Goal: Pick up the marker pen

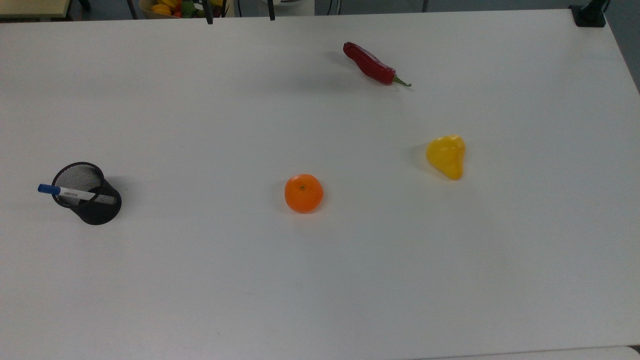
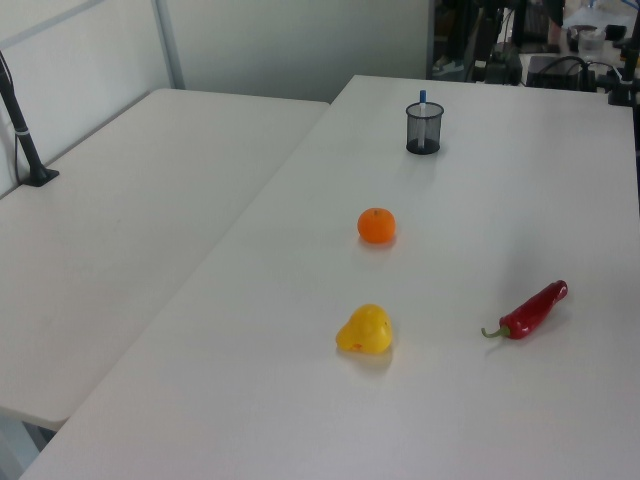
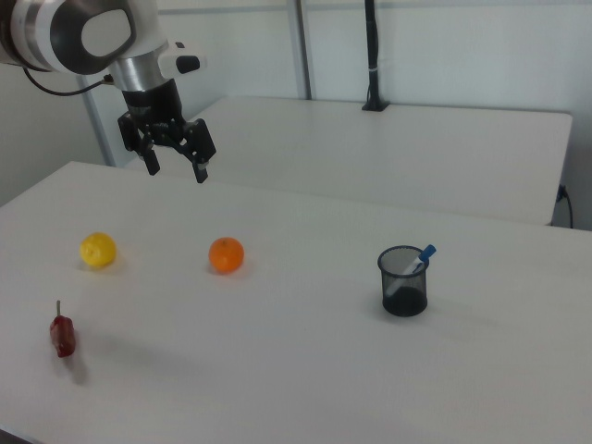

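One marker pen [image 3: 413, 265] leans in the mesh cup [image 3: 403, 281], far to the right view's right of the spread claw [image 3: 173, 164]. Light, stiff, likely slick; the blue-capped end above the rim looks the best hold.

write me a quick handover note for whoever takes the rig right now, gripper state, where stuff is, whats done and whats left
Gripper: open, holding nothing, up in the air above the table, over toward the right view's left, far from the cup.
Marker pen: standing tilted in the black mesh pen cup, blue cap sticking out over the rim, at the top view's left.
Other items on the table: orange near the middle, yellow pepper and red chili toward the top view's right, all well apart from the cup.
Done: nothing yet; the pen is untouched.
Left: move to the cup, grasp the pen near the cap, lift it out.
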